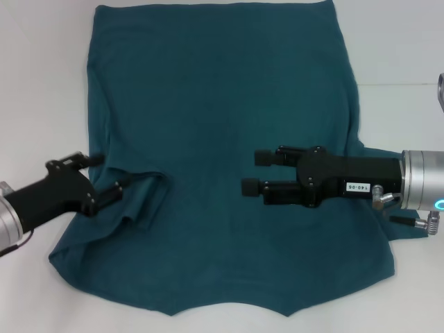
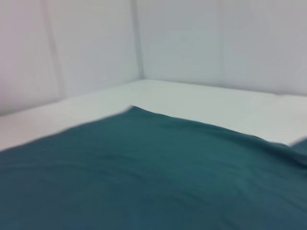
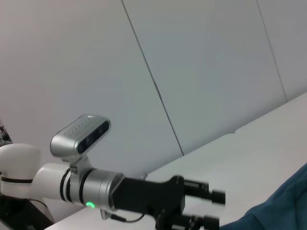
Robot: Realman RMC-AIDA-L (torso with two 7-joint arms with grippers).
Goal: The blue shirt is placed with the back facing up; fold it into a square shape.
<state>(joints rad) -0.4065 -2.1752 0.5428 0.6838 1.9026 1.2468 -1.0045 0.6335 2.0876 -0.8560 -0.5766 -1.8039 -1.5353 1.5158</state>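
The blue shirt (image 1: 222, 104) lies flat on the white table, plain side up and much wider than either gripper. It also fills the lower part of the left wrist view (image 2: 144, 177) and shows as a corner in the right wrist view (image 3: 283, 206). At the shirt's left edge my left gripper (image 1: 105, 175) is open. A raised ridge of folded-in sleeve fabric (image 1: 142, 182) runs from its fingertips toward the middle. Over the shirt's centre-right my right gripper (image 1: 255, 173) hovers open with nothing between its fingers. The right wrist view shows the left gripper (image 3: 213, 209) with its fingers apart.
Bare white table (image 1: 41, 83) shows on both sides of the shirt. Pale walls (image 2: 192, 43) close off the back of the table. The shirt's neckline reaches almost to the front edge of the head view.
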